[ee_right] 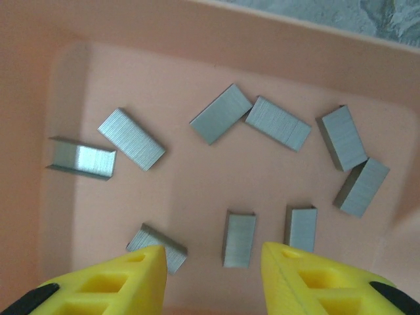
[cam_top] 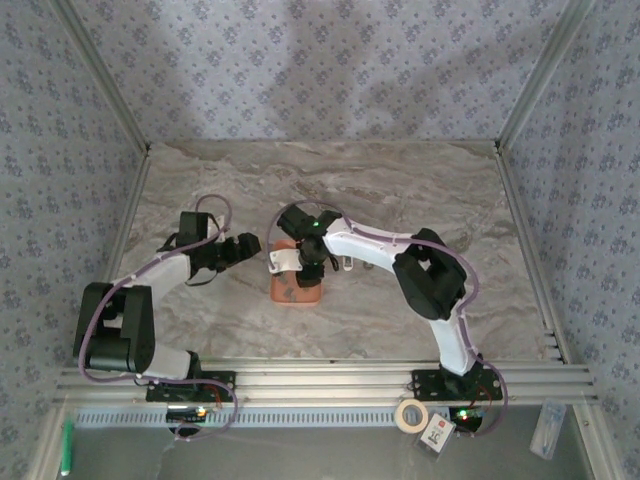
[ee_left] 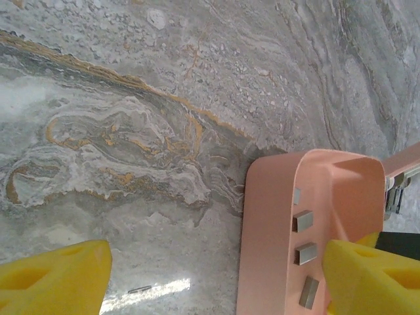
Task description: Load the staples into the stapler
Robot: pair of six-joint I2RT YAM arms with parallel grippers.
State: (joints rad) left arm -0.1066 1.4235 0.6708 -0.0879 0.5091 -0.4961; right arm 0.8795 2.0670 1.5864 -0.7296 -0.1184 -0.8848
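The right jaws stand open and empty just above the salmon tray, where 9 staples lie loose, 1 of them just ahead of the gap. The left jaws are wide open too, over the counter, with nothing between them.

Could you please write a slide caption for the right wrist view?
Right gripper, jaws parted, hovers over nine staple strips scattered in the salmon tray.

Grey marbled table, blue floral walls
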